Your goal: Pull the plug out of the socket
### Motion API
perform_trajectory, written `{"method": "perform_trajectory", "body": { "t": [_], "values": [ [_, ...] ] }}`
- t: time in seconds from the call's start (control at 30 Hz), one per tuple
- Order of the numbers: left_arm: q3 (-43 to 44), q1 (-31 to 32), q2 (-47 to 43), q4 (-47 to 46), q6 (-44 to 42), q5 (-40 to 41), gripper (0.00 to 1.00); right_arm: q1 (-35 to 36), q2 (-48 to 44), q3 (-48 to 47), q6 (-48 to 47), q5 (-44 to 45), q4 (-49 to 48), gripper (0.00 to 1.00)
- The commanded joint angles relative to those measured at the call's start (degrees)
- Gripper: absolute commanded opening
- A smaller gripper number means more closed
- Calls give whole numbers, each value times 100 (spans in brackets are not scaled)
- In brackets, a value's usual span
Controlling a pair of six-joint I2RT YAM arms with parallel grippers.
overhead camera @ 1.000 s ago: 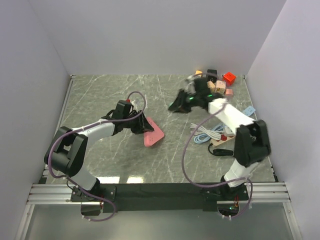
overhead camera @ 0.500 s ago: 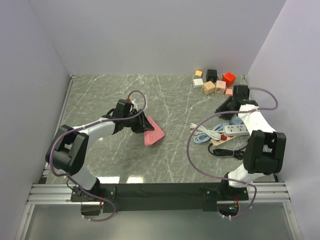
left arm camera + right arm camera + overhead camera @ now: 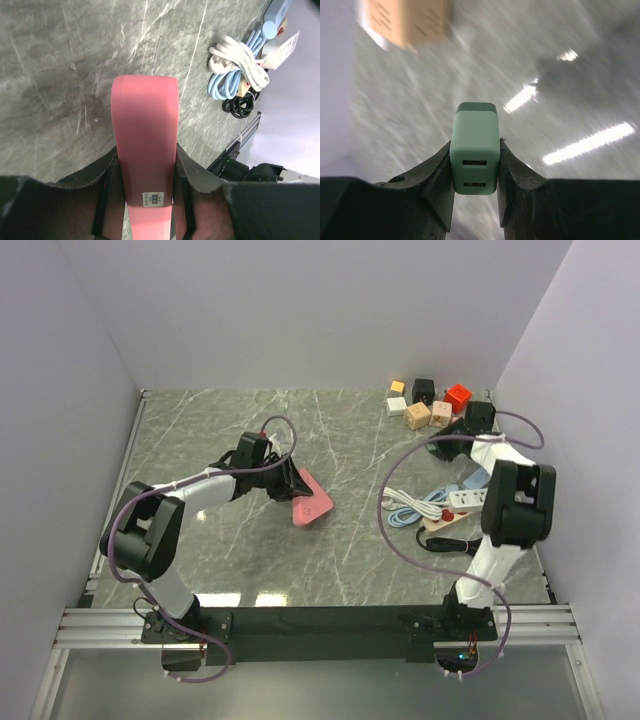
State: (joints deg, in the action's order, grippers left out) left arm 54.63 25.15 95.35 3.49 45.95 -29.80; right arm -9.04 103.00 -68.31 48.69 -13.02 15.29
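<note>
One green plug (image 3: 474, 132) is off the socket, clamped in the narrowly parted fingers of the right gripper (image 3: 474, 152). It sits at the far right of the table (image 3: 200, 430), near seven blocks (image 3: 417, 415) and apart from the one white power strip (image 3: 470, 500). Its long axis runs along the fingers, with the two-port face toward the wrist camera. The left gripper (image 3: 146, 167) pinches one pink slab (image 3: 145, 115).

Grey marbled counter (image 3: 340, 560). Blocks (image 3: 430, 405) cluster at its far right corner. Near the right edge lies a white strip (image 3: 466, 499), with white and blue cables (image 3: 408, 508) coiled just left of it and a black cable (image 3: 445, 543) on its near side. A pink slab (image 3: 312, 503) is left of centre, held by the left gripper
</note>
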Motion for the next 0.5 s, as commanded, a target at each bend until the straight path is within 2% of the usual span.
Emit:
{"method": "perform_trajectory", "body": {
  "t": [0.0,0.1,0.17,0.2,0.27,0.3,0.33,0.47],
  "values": [
    [223,78,62,-190,80,-272,1,-19,753,-883,719,-499,-1516,0],
    [241,139,89,-217,185,-289,1,-28,1246,-1340,1359,-658,-2377,0],
    [276,175,115,-217,212,-272,0,-19,1685,-1736,1564,-702,-2487,11],
    [302,201,150,-225,238,-289,1,-19,1862,-2251,1713,-737,-2365,43],
    [320,227,185,-269,274,-307,1,-19,2187,-2712,1828,-807,-2224,67],
    [329,245,203,-296,309,-298,0,-36,2207,-2914,1855,-843,-2275,75],
    [320,254,238,-305,335,-307,1,-28,2215,-3003,1846,-834,-2232,90],
    [346,263,405,-585,476,-377,0,-45,1839,-2890,1645,-913,-1943,93]
  ]
}}
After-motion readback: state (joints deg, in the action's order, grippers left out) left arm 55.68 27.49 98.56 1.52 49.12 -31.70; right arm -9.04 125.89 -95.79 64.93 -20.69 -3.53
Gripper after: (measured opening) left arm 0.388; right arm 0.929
